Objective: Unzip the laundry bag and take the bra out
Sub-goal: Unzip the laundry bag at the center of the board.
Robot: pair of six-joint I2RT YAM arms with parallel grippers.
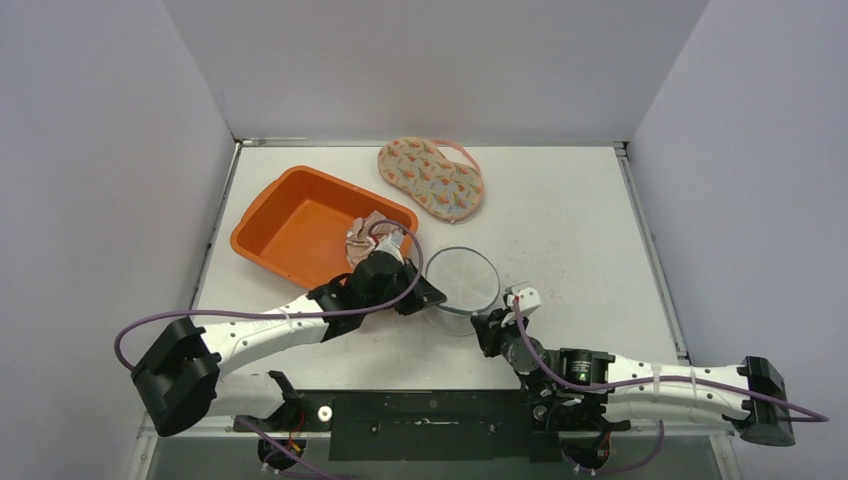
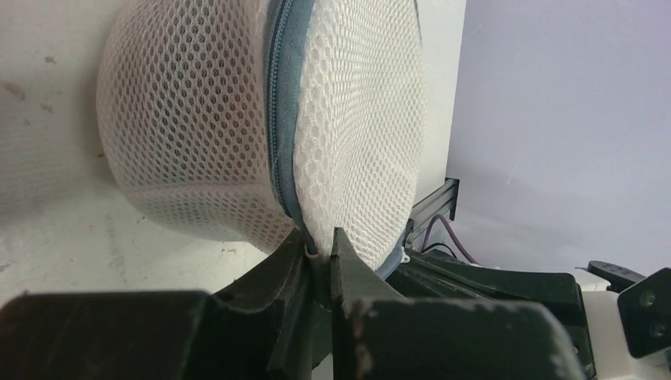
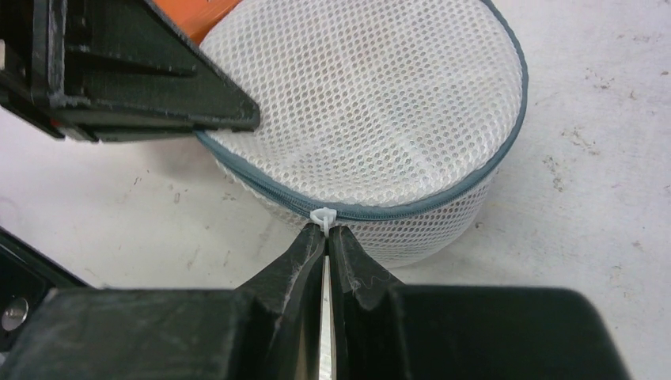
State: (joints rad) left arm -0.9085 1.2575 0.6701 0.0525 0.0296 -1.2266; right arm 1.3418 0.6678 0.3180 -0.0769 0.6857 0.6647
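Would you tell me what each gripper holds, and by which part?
Left gripper pinches the laundry bag at its zipper seam; right gripper pinches the white zipper pull.

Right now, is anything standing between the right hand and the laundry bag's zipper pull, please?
Nothing visible does: the right hand is shut on the white zipper pull of the laundry bag. The left hand pinches the bag's rim farther along.

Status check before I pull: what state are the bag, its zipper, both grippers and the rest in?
laundry bag: upright on the table, zipped shut where visible.
zipper pull: on the bag's near side, pinched.
right gripper: shut on the zipper pull.
left gripper: shut on the laundry bag's rim at the zipper seam.
orange bin: upright, holding a crumpled cloth.
patterned fabric piece: lying flat, outside the bag.
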